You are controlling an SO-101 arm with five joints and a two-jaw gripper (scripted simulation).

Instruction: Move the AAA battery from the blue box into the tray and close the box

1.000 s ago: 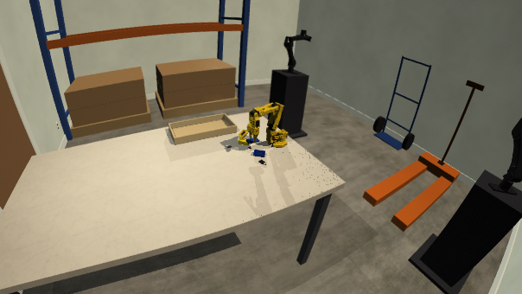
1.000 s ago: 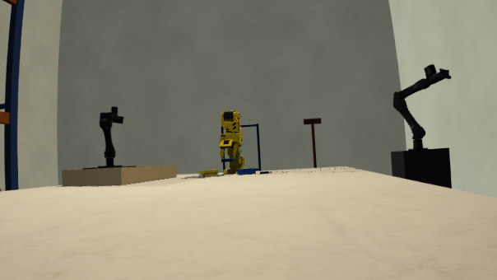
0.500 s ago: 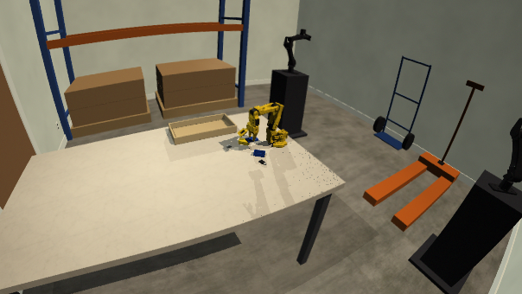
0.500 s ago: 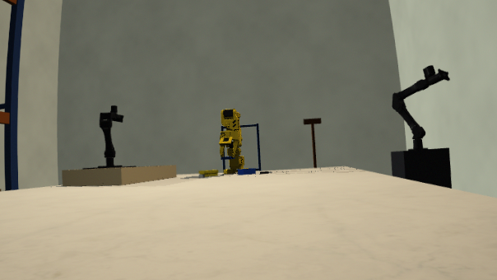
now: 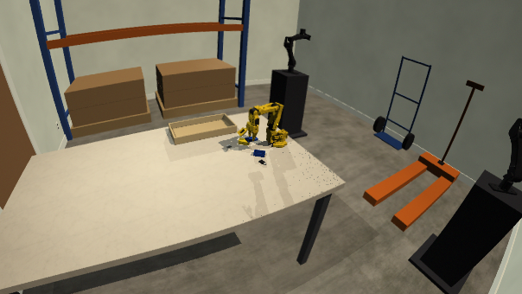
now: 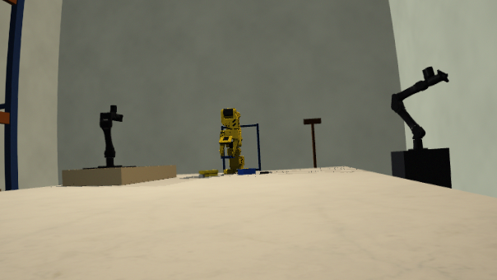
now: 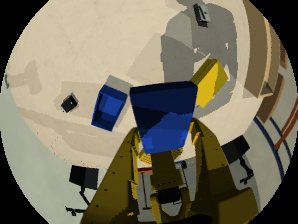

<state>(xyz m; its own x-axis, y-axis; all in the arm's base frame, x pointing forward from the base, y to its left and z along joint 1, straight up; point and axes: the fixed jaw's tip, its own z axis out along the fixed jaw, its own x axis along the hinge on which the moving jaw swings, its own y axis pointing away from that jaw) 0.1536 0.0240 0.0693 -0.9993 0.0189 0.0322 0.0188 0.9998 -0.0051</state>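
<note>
My gripper (image 7: pixel 164 143) is shut on a blue box part (image 7: pixel 162 117) and holds it a little above the table; I cannot tell whether it is the base or the lid. A second, flat blue part (image 7: pixel 108 107) lies on the table just beside it and also shows in the top view (image 5: pixel 258 152). The arm (image 5: pixel 264 123) stands right of the tan tray (image 5: pixel 202 127), and the gripper (image 5: pixel 250 137) hangs low between the two. The AAA battery is not visible to me.
A yellow box (image 7: pixel 209 83) lies on the table by the gripper, towards the tray. Two small dark items lie on the table, one (image 7: pixel 69 103) past the flat blue part and one (image 7: pixel 200 12) near the tray. The table's right edge is close behind the arm.
</note>
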